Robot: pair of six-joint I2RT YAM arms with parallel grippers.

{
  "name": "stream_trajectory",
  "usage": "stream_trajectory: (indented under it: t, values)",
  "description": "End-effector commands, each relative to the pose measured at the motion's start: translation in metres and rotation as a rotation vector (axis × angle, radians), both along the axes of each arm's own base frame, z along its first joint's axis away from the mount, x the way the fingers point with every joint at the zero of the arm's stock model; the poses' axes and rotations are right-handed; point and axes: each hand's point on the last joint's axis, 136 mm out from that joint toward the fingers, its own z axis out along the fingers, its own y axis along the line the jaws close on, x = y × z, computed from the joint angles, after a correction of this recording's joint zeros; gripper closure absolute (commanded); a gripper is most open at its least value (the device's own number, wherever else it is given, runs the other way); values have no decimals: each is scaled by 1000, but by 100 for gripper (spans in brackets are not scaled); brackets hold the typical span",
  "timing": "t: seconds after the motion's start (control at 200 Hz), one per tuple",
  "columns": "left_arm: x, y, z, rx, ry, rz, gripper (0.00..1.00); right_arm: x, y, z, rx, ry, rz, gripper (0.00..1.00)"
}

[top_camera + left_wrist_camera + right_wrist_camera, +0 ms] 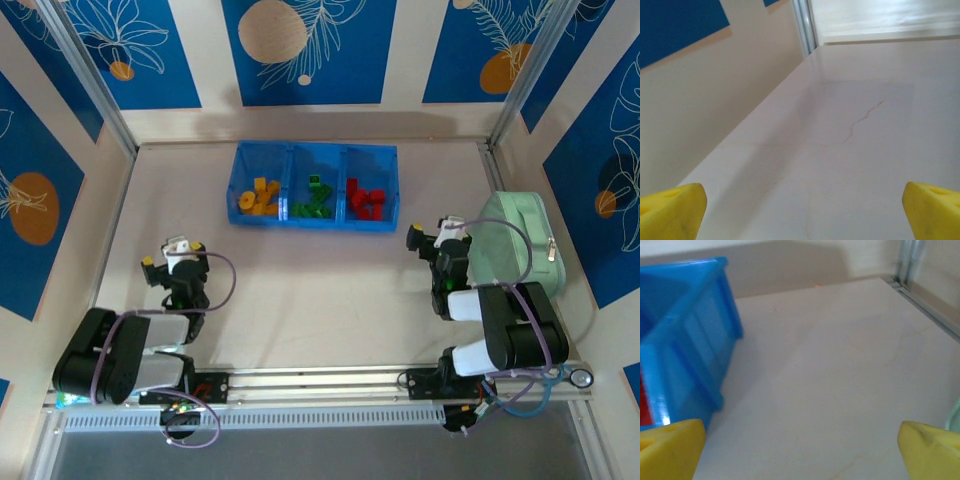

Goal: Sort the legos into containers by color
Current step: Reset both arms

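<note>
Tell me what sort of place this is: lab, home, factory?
Likely a lab robot cell. The left arm and right arm are bolted to a rail at the table edge; blue printed panels on a metal frame wall it in; the tray holds colour-sorted legos.

**Yellow fingers [670,447] spread over pale desk [840,380]**

Parted wide, one at each lower corner, bare desk between. At left, corner of blue tray [690,340] with low ribbed walls, close to that side's finger. Upper right, metal rail [910,260] along the desk edge.
</note>
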Motion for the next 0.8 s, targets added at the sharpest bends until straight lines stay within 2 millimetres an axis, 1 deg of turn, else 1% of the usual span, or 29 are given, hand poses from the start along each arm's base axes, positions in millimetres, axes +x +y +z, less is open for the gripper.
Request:
stream_trajectory:
  t: [0.0,0.055,0.105,0.165,0.275,0.355,0.38,0.42,0.435,0.46,0.52,0.565,0.59,0.62,0.625,0.645,0.67,0.685,0.72,0.795]
  values:
    - [22,-11,15,-85,-139,-89,0,0,19,16,-92,-91,75,1]
    - [29,-16,24,-59,-183,-118,0,2,27,15,-129,-95,96,1]
    - [31,-22,20,-74,-139,-155,0,2,32,15,-146,-106,107,1]
    - [33,-28,16,-67,-117,-194,0,1,32,15,-142,-103,110,1]
    - [36,-55,15,-31,-126,-364,0,1,32,15,-143,-105,111,1]
    - [41,-67,11,-15,-107,-427,0,2,33,14,-139,-97,118,1]
    - [43,-71,8,-13,-98,-449,0,2,33,13,-138,-96,125,1]
    - [47,-77,-2,-6,-63,-486,0,1,34,11,-130,-95,137,1]
    - [52,-77,2,5,-72,-479,0,1,34,10,-125,-91,149,1]
    - [57,-77,2,11,-63,-471,0,2,36,4,-114,-77,171,1]
    - [64,-71,-2,-14,-14,-425,0,9,36,5,-132,-96,148,1]
    - [71,-69,-5,-17,23,-408,0,12,30,4,-113,-67,127,1]
    - [76,-68,-5,-13,35,-399,0,16,25,2,-98,-30,110,1]
    - [80,-68,-10,-35,70,-398,0,23,19,-2,-70,23,95,1]
    - [80,-67,-11,-42,75,-397,0,23,18,-5,-65,36,91,1]
    - [81,-64,-13,-68,85,-398,0,31,13,-4,-45,54,77,1]
    - [82,-59,-15,-94,91,-398,0,38,7,-10,-13,106,67,1]
    - [83,-57,-15,-103,92,-399,0,37,4,-13,16,124,74,1]
    - [82,-56,-15,-109,90,-399,0,34,1,-13,63,126,97,1]
    - [82,-56,-15,-108,89,-399,0,36,3,-12,13,116,65,1]
